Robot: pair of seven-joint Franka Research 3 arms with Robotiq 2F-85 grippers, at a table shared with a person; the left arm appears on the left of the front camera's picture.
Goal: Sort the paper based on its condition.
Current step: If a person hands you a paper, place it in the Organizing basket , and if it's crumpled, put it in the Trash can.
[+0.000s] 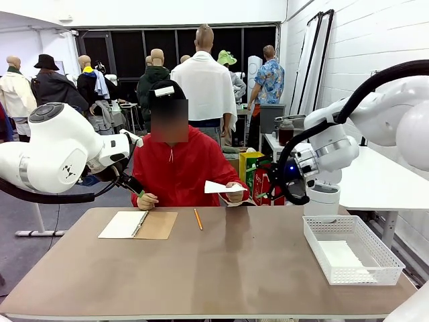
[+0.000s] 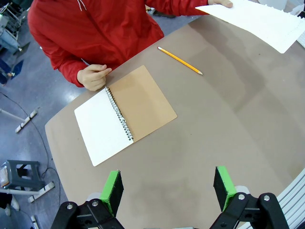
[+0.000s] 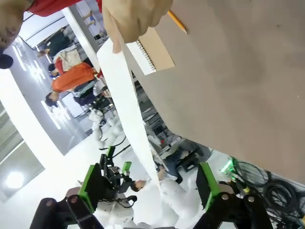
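Across the worktop a person holds one sheet of paper up in a hand. The sheet is clear of the surface and well to the right of the open notebook, beyond the pencil lying near that notebook. The left jaws hang spread apart and empty above the notebook's end of the worktop, while the right jaws, farther from the notebook than the raised sheet, stand wide open, gripping nothing, facing the sheet's edge.

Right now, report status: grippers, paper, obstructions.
Left gripper, right gripper: fingers open, empty. Paper in person's hand, above table's far edge. Pencil, notebook lie clear of it.
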